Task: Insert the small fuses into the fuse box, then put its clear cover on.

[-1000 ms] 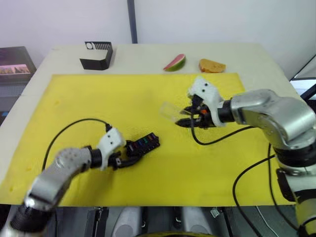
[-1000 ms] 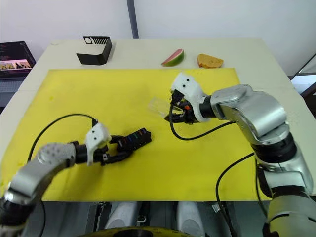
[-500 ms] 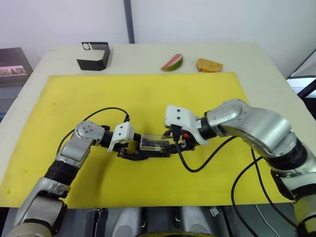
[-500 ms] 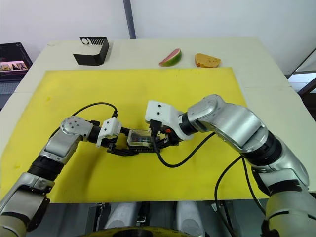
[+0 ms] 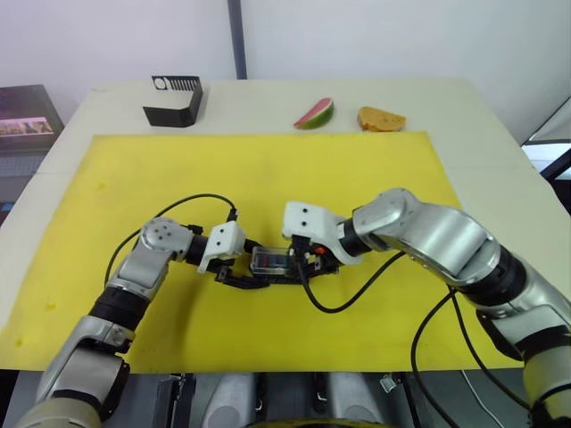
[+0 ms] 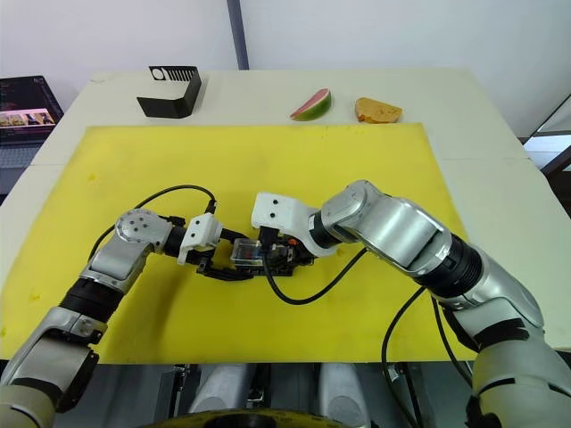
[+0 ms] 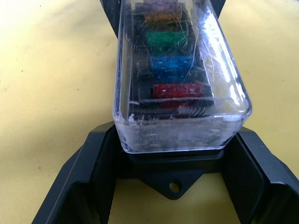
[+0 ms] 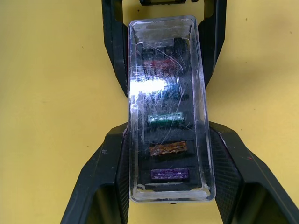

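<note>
Fuses (image 7: pixel 176 88) sit in the fuse box (image 7: pixel 174 176) under the clear cover (image 8: pixel 168 109) (red, blue, green, purple visible). Left tool (image 5: pixel 254 272) clamps the box's tab end — right tool (image 5: pixel 299 266) grips the opposite end, both over the yellow mat (image 5: pixel 178 169).

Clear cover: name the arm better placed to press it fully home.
Right, probably. The right gripper holds the clear cover by its sides over the fuse box, while the left gripper braces the box from the opposite end.
</note>
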Available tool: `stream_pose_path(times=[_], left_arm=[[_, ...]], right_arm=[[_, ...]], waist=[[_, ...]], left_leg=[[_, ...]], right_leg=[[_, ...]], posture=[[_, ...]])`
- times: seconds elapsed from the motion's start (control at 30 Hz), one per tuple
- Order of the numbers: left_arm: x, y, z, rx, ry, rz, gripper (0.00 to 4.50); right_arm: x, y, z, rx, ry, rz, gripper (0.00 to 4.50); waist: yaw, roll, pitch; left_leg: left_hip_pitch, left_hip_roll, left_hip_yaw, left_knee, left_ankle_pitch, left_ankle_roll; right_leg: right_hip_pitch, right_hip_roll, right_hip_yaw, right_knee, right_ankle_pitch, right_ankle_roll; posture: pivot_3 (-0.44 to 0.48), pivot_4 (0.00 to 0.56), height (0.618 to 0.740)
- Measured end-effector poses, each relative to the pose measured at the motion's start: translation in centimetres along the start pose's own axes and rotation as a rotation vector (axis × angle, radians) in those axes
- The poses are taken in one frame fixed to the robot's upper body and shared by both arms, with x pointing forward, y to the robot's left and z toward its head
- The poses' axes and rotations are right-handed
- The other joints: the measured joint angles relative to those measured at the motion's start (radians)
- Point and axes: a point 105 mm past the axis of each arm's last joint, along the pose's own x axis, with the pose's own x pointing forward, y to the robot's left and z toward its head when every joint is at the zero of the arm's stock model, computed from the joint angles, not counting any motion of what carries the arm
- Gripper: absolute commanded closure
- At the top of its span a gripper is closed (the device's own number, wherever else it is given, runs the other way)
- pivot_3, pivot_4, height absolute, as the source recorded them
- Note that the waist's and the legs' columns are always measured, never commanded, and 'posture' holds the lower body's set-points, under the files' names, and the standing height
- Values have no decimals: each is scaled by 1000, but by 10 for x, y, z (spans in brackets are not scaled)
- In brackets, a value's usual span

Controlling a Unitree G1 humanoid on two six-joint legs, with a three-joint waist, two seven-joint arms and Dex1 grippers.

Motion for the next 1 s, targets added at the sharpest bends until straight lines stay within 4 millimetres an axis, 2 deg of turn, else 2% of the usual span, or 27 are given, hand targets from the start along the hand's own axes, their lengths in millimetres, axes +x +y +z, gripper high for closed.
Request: stream_pose_path(times=[1.0], left_arm=[[3,1,1,-25,12,8,1762]], right_arm=[[2,-1,-3,-59,24,-16,2798]], waist=[[2,0,0]], left_leg=[[0,0,0,6,-2,4]], right_leg=[[3,0,0,1,0,1]], posture=[[0,150,740]])
